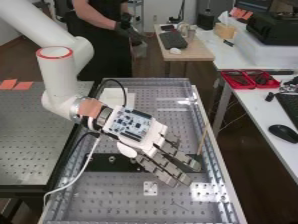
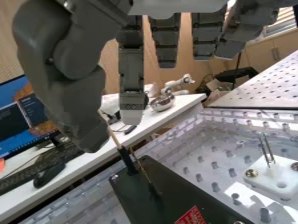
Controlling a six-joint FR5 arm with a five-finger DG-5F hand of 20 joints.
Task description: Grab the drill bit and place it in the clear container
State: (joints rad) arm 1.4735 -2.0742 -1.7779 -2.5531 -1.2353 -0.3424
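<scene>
Fingers (image 2: 132, 65) hang straight and released above the dark plate (image 2: 183, 187), whose mount seemingly keeps the slim drill bit (image 2: 115, 140), if that is it, upright near the surface's (image 1: 86, 195) right edge in the high view, presumably for easy pinching.

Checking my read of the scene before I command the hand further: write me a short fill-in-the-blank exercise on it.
The hand is not shut but ____.
In the wrist view, the thin tan rod slants up to between the fingers and the ____.
The white block bears ____ thin upright metal pins.
The label on the dark plate has the colour ____.

Missing words: open; thumb; two; red.
</scene>
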